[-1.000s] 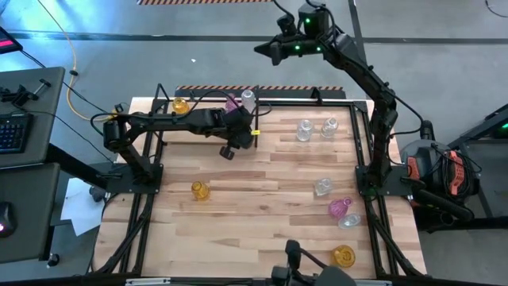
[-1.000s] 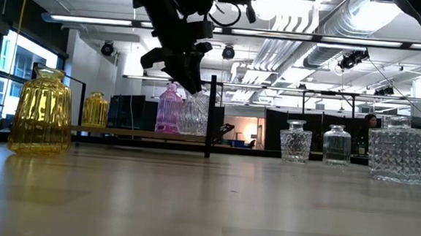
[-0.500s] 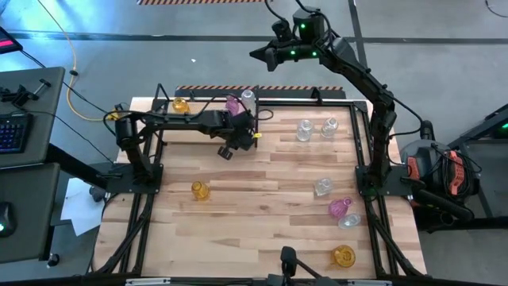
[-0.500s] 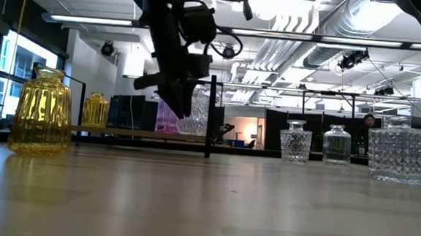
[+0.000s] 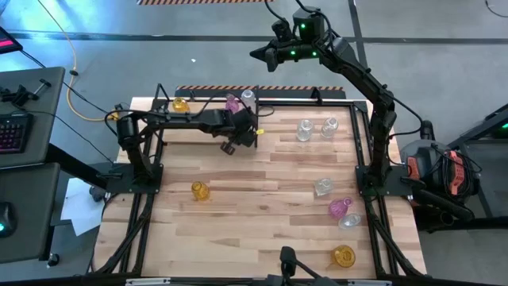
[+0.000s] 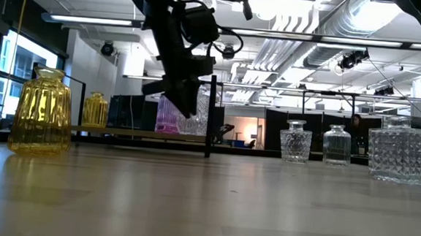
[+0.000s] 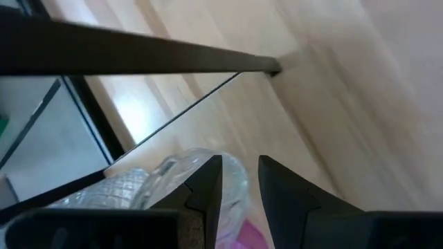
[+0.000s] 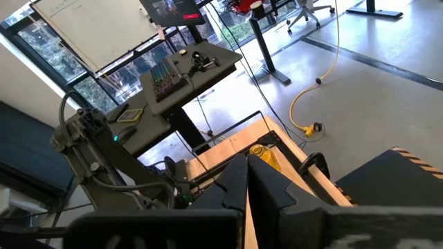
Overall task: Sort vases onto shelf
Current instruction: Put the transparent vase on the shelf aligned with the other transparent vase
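My left gripper (image 5: 248,125), fingers slightly parted and empty, hangs beside three vases on the shelf (image 5: 208,98), one amber (image 5: 180,105), one pink (image 5: 232,103), one clear (image 5: 248,98), while seven more dot the table (image 5: 262,191) and my right gripper (image 5: 258,53) waits pressed together high behind.

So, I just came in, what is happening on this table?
A two-armed robot is sorting small glass vases onto a low black-framed shelf at the table's far edge. The left gripper hovers in front of the shelf, fingers a little apart, empty. An amber vase, a pink vase and a clear vase stand on the shelf. Seven other vases wait on the table. The right gripper is shut and raised beyond the far edge.
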`<state>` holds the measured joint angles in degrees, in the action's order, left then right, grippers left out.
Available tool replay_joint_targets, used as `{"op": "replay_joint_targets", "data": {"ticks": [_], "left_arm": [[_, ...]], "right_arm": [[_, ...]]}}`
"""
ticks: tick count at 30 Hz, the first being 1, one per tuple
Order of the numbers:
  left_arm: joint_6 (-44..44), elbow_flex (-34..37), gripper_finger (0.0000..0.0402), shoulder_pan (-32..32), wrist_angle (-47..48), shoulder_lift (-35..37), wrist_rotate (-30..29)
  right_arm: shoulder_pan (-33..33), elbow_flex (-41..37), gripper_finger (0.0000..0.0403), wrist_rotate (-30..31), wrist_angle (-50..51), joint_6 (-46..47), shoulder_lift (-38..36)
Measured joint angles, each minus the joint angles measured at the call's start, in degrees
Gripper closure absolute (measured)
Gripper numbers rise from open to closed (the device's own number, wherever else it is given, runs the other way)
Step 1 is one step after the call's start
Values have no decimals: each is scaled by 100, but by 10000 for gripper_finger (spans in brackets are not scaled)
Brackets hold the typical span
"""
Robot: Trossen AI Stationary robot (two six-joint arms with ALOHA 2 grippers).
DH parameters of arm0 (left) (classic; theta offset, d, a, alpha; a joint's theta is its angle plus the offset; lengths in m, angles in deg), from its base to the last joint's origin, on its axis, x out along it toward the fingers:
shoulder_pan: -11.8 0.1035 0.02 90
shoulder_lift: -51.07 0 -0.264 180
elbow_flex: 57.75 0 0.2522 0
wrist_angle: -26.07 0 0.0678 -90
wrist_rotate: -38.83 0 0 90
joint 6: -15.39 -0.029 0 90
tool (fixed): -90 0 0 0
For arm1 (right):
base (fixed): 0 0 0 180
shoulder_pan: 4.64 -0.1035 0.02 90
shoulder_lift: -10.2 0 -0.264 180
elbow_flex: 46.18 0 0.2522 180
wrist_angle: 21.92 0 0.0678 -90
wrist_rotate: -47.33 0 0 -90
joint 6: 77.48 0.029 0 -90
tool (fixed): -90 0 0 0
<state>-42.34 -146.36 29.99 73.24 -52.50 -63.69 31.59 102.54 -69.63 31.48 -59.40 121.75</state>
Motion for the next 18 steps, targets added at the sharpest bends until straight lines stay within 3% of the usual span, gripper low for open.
{"op": "replay_joint_targets", "data": {"ticks": [18], "left_arm": [[-321, 0, 314, 70, -551, 2, -7]], "right_arm": [[0, 0, 403, 0, 0, 6, 0]]}}
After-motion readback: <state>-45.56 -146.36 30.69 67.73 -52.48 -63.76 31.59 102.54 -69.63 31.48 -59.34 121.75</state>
